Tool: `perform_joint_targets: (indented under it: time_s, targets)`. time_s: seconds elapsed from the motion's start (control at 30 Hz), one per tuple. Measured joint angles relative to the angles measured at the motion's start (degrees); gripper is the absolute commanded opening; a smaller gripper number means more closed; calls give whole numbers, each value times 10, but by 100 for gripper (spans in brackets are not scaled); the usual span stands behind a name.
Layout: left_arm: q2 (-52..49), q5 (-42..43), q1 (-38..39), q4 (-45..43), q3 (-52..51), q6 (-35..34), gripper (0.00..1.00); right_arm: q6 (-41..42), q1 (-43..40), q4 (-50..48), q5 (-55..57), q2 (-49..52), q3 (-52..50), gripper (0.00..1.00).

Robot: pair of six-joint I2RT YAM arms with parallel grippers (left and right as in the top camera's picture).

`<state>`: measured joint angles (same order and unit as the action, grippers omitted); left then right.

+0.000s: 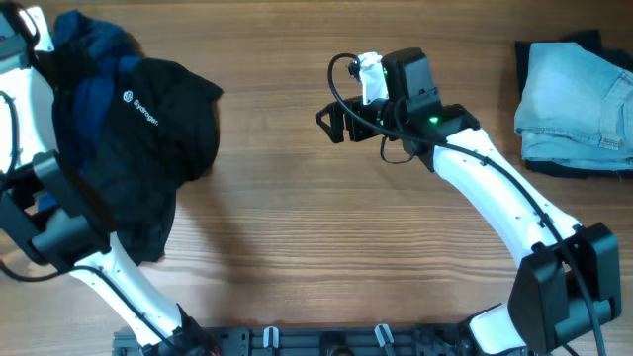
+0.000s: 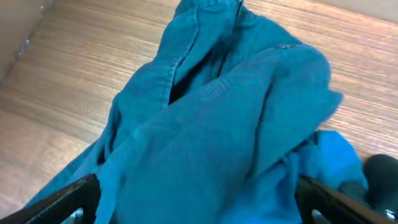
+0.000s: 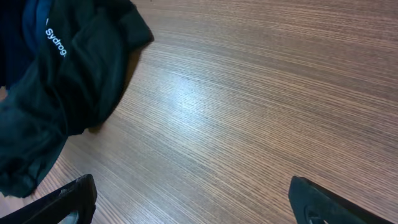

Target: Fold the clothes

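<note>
The clothes lie in a heap at the table's left. A black top (image 1: 163, 119) with a small white logo is on top, and it also shows in the right wrist view (image 3: 68, 87). Dark blue fabric (image 1: 94, 40) sticks out behind it. In the left wrist view a blue garment (image 2: 224, 118) with stitched seams fills the middle of the frame. My left gripper (image 2: 196, 185) is open just over it, with fabric between the spread fingers. Its jaws are hidden in the overhead view. My right gripper (image 1: 331, 124) is open and empty above bare wood (image 3: 191, 182), right of the heap.
Folded pale blue denim (image 1: 579, 94) rests on a dark garment (image 1: 564, 168) at the table's far right edge. The left arm (image 1: 30, 188) runs along the left edge beside the heap. Wooden tabletop (image 1: 297, 227) lies between heap and denim.
</note>
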<state>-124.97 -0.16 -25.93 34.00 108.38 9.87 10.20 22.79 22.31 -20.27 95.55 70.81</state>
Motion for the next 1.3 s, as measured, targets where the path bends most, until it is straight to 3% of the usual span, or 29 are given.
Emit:
perform_joint_targets:
  time_s: [0.13,0.17,0.27,0.33,0.4,0.47,0.63,0.73,1.17,1.23,1.27,1.3]
  targets:
    - [-25,0,0,-13,0,5,93,0,0,0,2,0,0,100]
    - [-33,0,0,-15,0,6,83,0,0,0,3,0,0,100]
    - [-54,0,0,-20,0,7,34,0,0,0,7,0,0,99]
    - [-63,0,0,-25,0,9,16,0,0,0,10,0,0,100]
    - [-66,0,0,-33,0,9,8,0,0,0,15,0,0,100]
    - [-66,0,0,-42,0,6,5,0,0,0,15,0,0,100]
    - [-65,0,0,-54,0,-7,12,0,0,0,19,0,0,100]
    - [-61,0,0,-53,0,-14,26,0,0,0,20,0,0,99]
    - [36,2,0,-36,0,-24,33,0,0,-5,23,0,0,100]
    - [36,4,0,-27,0,-24,27,0,0,-5,23,0,0,99]
    - [35,6,0,-23,0,-24,5,0,0,-5,23,0,0,100]
    - [35,7,0,-22,0,-26,4,0,0,-5,23,0,0,100]
